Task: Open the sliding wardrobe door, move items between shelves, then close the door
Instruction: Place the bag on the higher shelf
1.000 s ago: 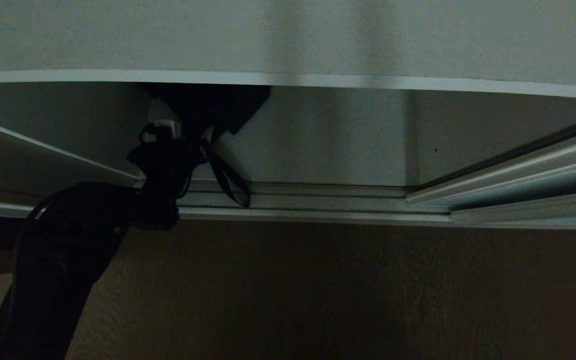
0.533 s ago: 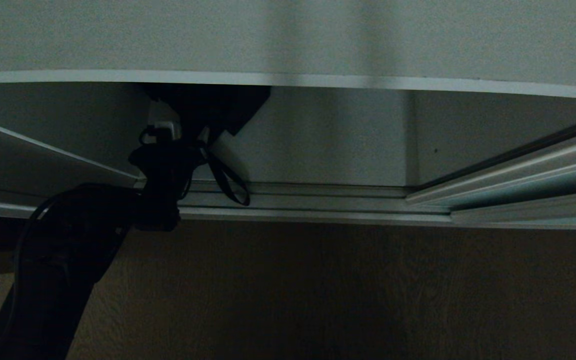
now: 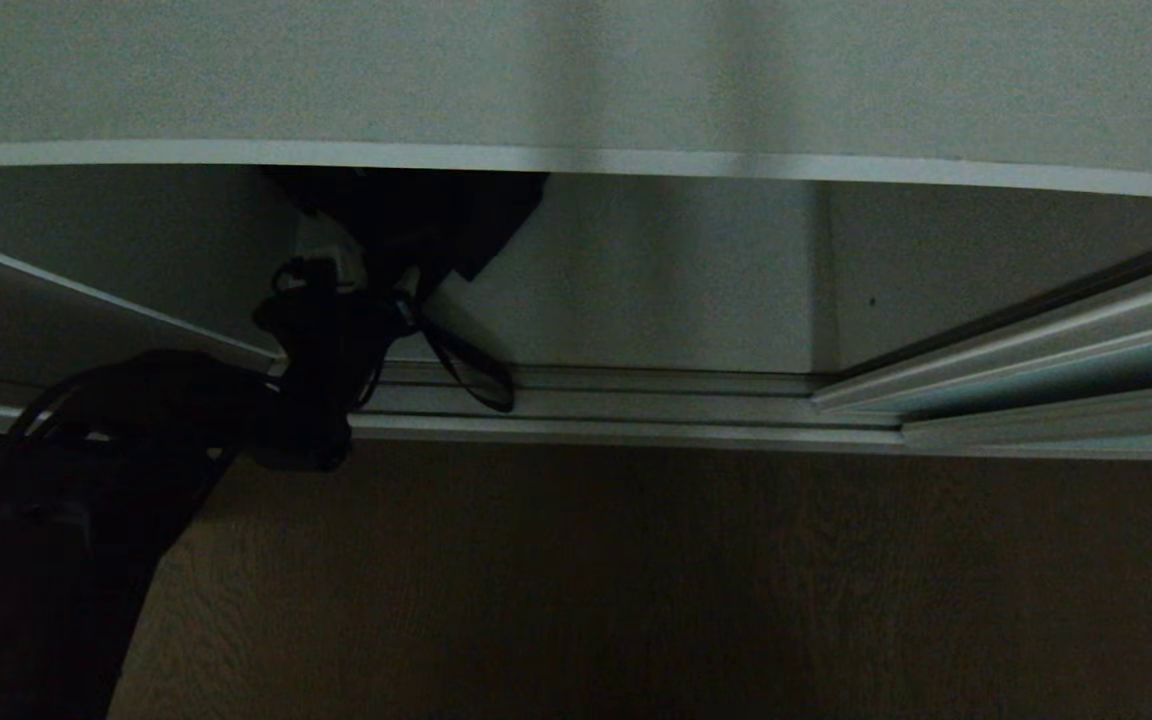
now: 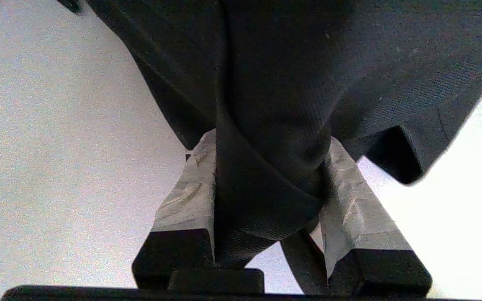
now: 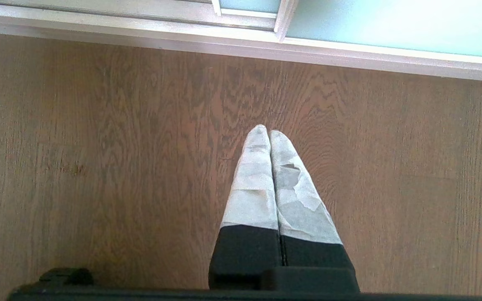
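Left gripper (image 4: 266, 167) clamped on black bag (image 4: 299, 75) beneath shelf (image 3: 576, 160), at ten o'clock; best lifted clear slowly, loose strap (image 3: 471, 365) kept off door track (image 3: 636, 405).

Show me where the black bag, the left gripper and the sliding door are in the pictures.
black bag (image 4: 283, 75): left wrist view, fabric above the fingers.
left gripper (image 4: 266, 150): left wrist view, between the fingertips.
sliding door (image 5: 391, 25): right wrist view, frosted glass.

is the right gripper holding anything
No, the right gripper is shut on nothing, its jaws pressed together over the bare wood floor.
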You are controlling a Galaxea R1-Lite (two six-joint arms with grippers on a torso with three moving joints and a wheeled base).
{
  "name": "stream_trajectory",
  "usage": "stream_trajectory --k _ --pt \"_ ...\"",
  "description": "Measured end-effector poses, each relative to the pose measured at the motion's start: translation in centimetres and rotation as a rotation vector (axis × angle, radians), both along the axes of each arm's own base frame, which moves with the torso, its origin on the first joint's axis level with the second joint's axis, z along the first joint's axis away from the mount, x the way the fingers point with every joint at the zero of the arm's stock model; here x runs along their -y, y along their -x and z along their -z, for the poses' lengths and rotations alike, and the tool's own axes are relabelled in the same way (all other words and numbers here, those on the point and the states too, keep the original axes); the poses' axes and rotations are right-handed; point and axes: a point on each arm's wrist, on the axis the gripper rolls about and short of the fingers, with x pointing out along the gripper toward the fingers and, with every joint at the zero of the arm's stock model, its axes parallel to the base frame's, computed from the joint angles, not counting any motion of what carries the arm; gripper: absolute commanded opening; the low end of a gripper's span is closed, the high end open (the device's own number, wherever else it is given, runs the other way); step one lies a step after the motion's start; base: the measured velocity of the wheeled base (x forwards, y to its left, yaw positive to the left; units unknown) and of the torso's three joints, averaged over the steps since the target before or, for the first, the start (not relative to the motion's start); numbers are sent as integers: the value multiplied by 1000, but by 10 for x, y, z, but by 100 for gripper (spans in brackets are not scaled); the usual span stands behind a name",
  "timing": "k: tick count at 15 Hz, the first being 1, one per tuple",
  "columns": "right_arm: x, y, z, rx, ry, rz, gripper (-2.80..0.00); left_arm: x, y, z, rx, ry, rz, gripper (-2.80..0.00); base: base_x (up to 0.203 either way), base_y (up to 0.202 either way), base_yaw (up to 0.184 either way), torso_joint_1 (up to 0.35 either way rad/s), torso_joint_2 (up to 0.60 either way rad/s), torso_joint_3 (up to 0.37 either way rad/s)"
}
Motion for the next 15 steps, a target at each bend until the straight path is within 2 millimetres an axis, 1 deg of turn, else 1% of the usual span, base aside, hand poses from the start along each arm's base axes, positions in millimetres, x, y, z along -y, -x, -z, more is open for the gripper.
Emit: stream_trajectory --k 3,5,7,10,11,13,15 --pt "0 0 0 0 0 1 -280 16 21 -10 -43 26 50 -280 0 0 0 0 0 0" --pt "0 0 0 0 0 0 -280 20 32 -20 -62 25 60 -280 0 0 0 0 0 0" --pt "0 0 0 0 0 0 -280 26 48 -31 -114 21 73 -280 0 0 0 0 0 0" --pt "0 0 0 0 0 0 -280 35 69 -39 -177 10 96 -280 0 0 0 0 0 0" --pt "0 0 0 0 1 0 -280 39 76 -38 -189 5 104 -280 0 0 0 0 0 0" --pt "0 0 0 0 0 1 -280 50 90 -21 -259 -15 130 -280 0 0 0 0 0 0" --pt "0 0 0 0 0 1 -280 56 97 -11 -249 -13 132 -280 0 0 0 0 0 0"
